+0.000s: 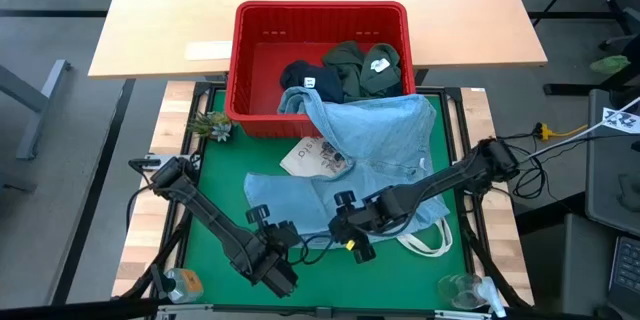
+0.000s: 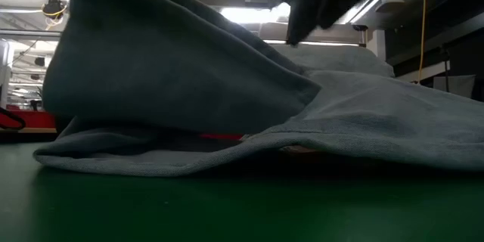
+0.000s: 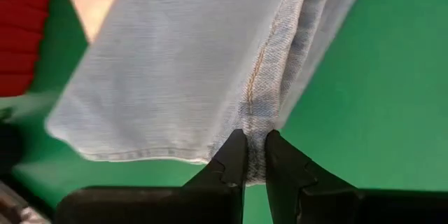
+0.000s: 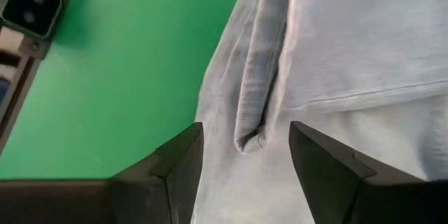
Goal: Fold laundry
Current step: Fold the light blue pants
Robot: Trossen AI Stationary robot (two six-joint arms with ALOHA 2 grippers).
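We see the denim garment (image 1: 345,165) spread mid-worktop, top draped over the red basket (image 1: 255,30); left tool (image 3: 255,157) pinches its hem seam to pull; right tool (image 4: 245,154) hangs released over a fold.

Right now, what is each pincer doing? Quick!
Left pincer: shut on the hem of the denim shirt.
Right pincer: open, over a fold of the denim shirt, holding nothing.
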